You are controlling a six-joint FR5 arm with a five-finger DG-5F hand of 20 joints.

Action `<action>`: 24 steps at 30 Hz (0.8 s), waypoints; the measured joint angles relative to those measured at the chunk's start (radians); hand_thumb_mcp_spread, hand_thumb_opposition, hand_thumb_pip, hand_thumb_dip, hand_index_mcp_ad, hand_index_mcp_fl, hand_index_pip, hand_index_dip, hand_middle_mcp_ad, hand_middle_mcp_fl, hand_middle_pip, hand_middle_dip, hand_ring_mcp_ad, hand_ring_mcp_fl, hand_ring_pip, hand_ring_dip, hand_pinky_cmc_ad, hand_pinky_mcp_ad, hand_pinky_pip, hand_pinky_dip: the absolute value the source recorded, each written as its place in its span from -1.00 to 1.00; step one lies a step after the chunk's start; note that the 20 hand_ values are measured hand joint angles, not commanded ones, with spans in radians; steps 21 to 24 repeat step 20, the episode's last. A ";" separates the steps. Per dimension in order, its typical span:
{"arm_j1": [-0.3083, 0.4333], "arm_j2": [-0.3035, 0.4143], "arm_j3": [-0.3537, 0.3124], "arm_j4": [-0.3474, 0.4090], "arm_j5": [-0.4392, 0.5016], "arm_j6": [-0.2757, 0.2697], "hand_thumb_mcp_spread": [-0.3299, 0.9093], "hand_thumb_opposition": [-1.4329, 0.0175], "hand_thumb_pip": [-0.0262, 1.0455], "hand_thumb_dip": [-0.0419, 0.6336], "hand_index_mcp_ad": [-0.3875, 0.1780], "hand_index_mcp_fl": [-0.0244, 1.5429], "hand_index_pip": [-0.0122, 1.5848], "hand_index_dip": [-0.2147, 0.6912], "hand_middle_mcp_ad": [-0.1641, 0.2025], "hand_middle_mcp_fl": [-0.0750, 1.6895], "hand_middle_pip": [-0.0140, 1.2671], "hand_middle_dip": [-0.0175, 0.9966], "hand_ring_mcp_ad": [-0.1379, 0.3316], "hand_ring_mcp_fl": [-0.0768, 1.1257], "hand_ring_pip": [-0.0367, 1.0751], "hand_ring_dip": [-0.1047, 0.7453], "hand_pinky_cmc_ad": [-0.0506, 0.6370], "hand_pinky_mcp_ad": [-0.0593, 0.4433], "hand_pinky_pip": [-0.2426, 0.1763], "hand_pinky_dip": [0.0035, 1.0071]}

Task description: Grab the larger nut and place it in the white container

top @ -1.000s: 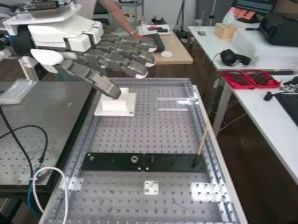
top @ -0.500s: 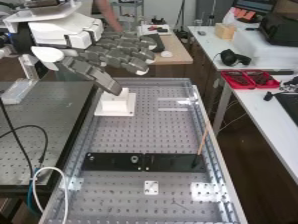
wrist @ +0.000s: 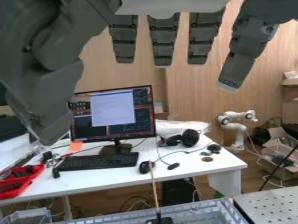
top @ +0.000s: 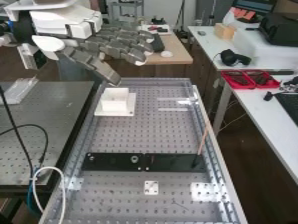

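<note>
The hand (top: 116, 47) is above and behind the bench's far end in the high view, its fingers stretched out and its thumb pointing down towards the white container (top: 115, 106). A gap separates the thumb's tip from the container, which stands upright on its square white base. The container's contents cannot be made out. On the black bar (top: 113, 166) are the smaller nut (top: 91, 158) and the bearing (top: 134, 159). In the wrist view the hand (wrist: 164, 42) has straight fingers, apart from the thumb, with nothing held between them.
A thin wooden stick (top: 203, 142) rises from the bar's right end. Metal rails (top: 207, 130) edge the perforated bench. A looped white cable (top: 64, 192) is at the lower left. Red trays (top: 249, 80) lie on the side table, and a monitor (wrist: 113, 114) stands behind in the wrist view.
The hand has risen a little in the high view, so the thumb's tip no longer overlaps the container. The fingers remain outstretched. The container and the parts on the bar have stayed put.
</note>
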State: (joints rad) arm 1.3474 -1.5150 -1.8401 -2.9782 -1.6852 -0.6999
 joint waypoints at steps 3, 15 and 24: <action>0.008 0.007 0.000 -0.005 0.006 -0.002 -0.28 -0.11 0.36 -0.41 -0.03 -0.90 -0.74 -0.59 0.36 -0.93 -0.79 -0.47 0.31 -0.86 -0.78 -0.36 0.35 0.62 -0.38 0.40; 0.040 0.020 -0.006 0.013 -0.010 -0.004 -0.28 -0.11 0.36 -0.41 -0.03 -0.90 -0.74 -0.59 0.34 -0.93 -0.79 -0.47 0.32 -0.86 -0.78 -0.36 0.35 0.61 -0.38 0.40; 0.041 0.016 0.000 0.013 -0.017 0.003 -0.29 -0.11 0.36 -0.41 -0.03 -0.90 -0.74 -0.59 0.36 -0.93 -0.79 -0.47 0.32 -0.86 -0.78 -0.36 0.35 0.61 -0.38 0.40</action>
